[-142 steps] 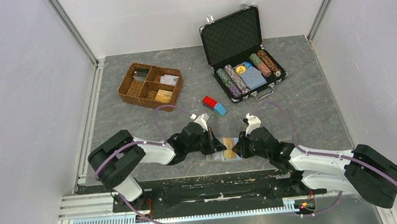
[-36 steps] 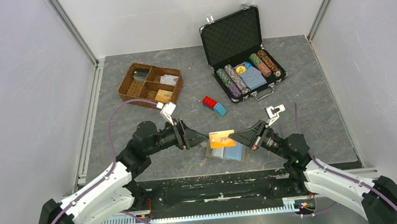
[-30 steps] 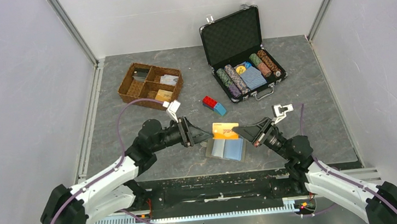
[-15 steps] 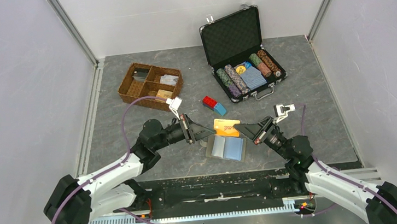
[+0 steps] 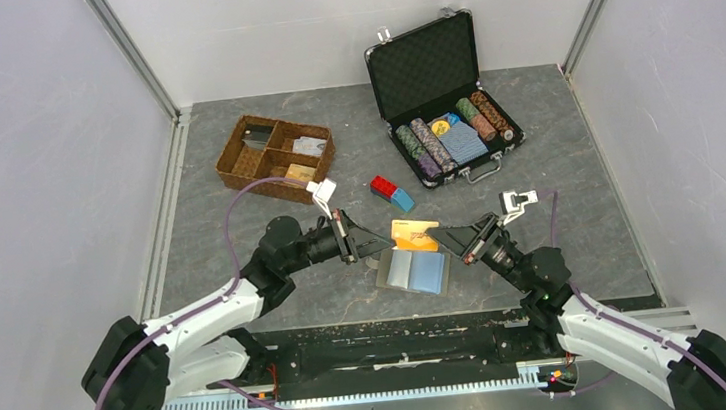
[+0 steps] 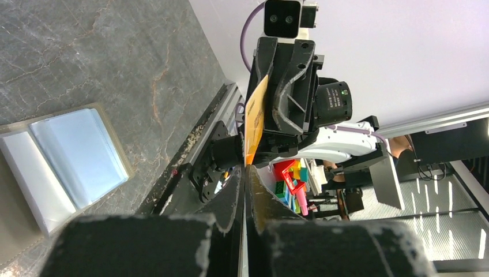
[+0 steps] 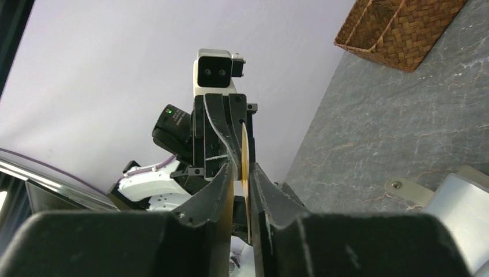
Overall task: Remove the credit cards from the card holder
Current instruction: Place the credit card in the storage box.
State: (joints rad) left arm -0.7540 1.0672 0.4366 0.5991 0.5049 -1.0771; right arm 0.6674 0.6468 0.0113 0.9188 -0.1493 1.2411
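Note:
The orange-gold credit card [image 5: 414,232] hangs in the air between both grippers, above the open grey-tan card holder [image 5: 386,275]. My left gripper [image 5: 384,244] is shut on the card's left edge; in the left wrist view [image 6: 245,173] its jaws are pressed together and the card [image 6: 255,115] shows edge-on. My right gripper [image 5: 442,236] is at the card's right edge. In the right wrist view [image 7: 242,167] its jaws stand slightly apart, with the card [image 7: 245,153] against one finger. Light blue cards [image 5: 420,274] lie in the holder [image 6: 23,202].
A brown wicker tray [image 5: 274,156] with small items stands at the back left. An open black chip case [image 5: 445,107] stands at the back right. Red and blue bricks [image 5: 391,192] lie just behind the card. Walls close in both sides.
Both grippers rose from the holder, the right one lifting the orange card. The left gripper then moved right and closed on the card's left edge.

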